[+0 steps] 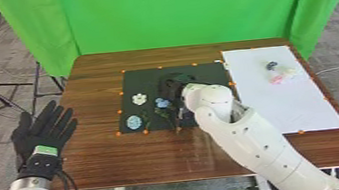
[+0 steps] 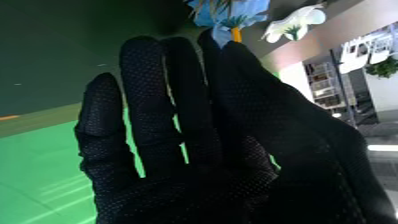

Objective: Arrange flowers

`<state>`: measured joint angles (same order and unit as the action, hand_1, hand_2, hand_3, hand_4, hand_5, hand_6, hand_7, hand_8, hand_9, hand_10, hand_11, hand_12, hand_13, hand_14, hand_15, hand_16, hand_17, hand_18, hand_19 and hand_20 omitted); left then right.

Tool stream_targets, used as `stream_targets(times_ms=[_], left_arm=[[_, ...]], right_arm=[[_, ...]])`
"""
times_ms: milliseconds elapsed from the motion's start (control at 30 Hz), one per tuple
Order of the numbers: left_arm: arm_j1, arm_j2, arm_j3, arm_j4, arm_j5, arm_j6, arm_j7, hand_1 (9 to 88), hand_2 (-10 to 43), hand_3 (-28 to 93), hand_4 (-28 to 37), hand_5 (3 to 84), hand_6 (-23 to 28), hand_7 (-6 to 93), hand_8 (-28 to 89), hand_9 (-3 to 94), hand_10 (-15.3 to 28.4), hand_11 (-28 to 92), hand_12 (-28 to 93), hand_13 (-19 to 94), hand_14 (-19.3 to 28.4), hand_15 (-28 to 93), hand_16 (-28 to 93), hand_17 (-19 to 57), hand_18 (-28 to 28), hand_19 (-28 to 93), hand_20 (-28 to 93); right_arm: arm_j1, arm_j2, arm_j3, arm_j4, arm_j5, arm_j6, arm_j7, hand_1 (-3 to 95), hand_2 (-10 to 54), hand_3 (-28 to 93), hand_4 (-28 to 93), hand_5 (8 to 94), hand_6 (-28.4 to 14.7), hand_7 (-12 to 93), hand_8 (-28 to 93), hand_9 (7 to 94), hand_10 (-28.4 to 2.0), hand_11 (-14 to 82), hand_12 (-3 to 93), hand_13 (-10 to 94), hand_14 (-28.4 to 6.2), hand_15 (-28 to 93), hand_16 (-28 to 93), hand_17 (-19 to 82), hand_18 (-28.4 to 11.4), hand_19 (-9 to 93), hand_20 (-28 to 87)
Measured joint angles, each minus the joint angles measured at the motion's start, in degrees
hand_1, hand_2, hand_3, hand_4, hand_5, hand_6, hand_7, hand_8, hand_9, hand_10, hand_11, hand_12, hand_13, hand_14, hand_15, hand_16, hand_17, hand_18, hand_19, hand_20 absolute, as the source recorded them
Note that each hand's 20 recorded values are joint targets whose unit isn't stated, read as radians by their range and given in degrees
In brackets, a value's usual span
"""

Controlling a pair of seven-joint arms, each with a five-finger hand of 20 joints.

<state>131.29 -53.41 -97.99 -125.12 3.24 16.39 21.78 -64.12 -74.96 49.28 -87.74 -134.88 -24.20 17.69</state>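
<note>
Green cloth [image 1: 176,14] is hung beyond the counter [image 1: 110,161]. The left hand [image 1: 45,130] is spread by the left edge; whether the blue flower [image 1: 162,103] is clamped in the right hand, nearer that edge than the right, cannot be told.

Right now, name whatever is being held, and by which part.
Whether the right hand is holding the blue flower cannot be told. The left hand is open and holds nothing.
</note>
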Motion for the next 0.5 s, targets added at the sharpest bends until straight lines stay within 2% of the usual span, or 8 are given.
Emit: stream_targets(times_ms=[100, 200, 300, 400, 500], left_arm=[[0.1, -0.03, -0.08, -0.04, 0.0, 0.02, -0.07, 28.3, 8.8, 72, -28.3, 38.3, 7.0, 20.3, -10, 32.5, 14.3, 23, 11, 23, 14.4, 37, -9, -3.9, 11.5, 30, 8], [0.2, -0.03, -0.2, -0.04, 0.02, 0.03, -0.15, 28.3, 8.9, 72, -28.3, 38.3, 7.0, 20.4, -10, 32.5, 14.3, 23, 11, 23, 14.5, 37, -9, -3.9, 11.5, 30, 8], [0.2, -0.08, -0.3, -0.03, 0.11, 0.0, -0.49, 28.3, 8.9, 72, -28.3, 38.3, 7.0, 20.4, -10, 32.4, 14.3, 23, 11, 23, 14.5, 38, -9, -3.9, 11.4, 30, 8], [0.3, -0.11, -0.5, -0.03, 0.18, -0.07, -0.68, 28.2, 8.8, 72, -28.3, 38.3, 7.0, 20.4, -10, 32.4, 14.3, 23, 11, 23, 14.5, 38, -9, -3.9, 11.4, 30, 8], [0.6, -0.18, -0.84, -0.04, 0.28, -0.18, -0.72, 28.2, 8.8, 72, -28.3, 38.2, 7.0, 20.4, -10, 32.4, 14.3, 23, 11, 23, 14.5, 37, -9, -3.9, 11.4, 30, 8]], right_arm=[[-1.1, 0.3, 1.0, -1.3, 1.6, 1.3, 0.2, 39.4, -2.5, 84, -25, 46.2, 3.2, 21, -17, 45.7, -14.7, 9.2, 12.2, 41, -16.0, 62, 24, 20, -23.8, 73, 43], [-2.3, 0.5, 2.6, -2.3, 4.5, 3.2, -0.2, 34.0, -8.8, 82, -25, 38.3, 3.8, 19, -16, 39.7, -15.8, 7.7, 13.2, 34, -17.8, 61, 23, 17, -24.1, 70, 44], [-4.0, 0.7, 5.6, -4.5, 6.1, 2.9, -1.7, 30.7, -9.5, 81, -25, 36.2, 3.4, 19, -16, 38.3, -16.4, 6.9, 13.7, 33, -18.4, 61, 23, 17, -24.4, 70, 45], [-5.6, 1.5, 7.9, -7.8, 5.9, 2.6, -2.8, 29.4, -9.5, 79, -25, 34.6, -0.3, 16, -14, 37.1, -17.0, 6.5, 14.1, 32, -18.8, 60, 22, 17, -24.6, 70, 45], [-6.7, 3.3, 9.4, -10.8, 5.6, 2.8, -2.1, 29.5, -9.5, 79, -26, 36.7, -2.0, 15, -13, 37.0, -17.0, 6.5, 14.1, 31, -19.1, 59, 21, 17, -24.6, 70, 45]])
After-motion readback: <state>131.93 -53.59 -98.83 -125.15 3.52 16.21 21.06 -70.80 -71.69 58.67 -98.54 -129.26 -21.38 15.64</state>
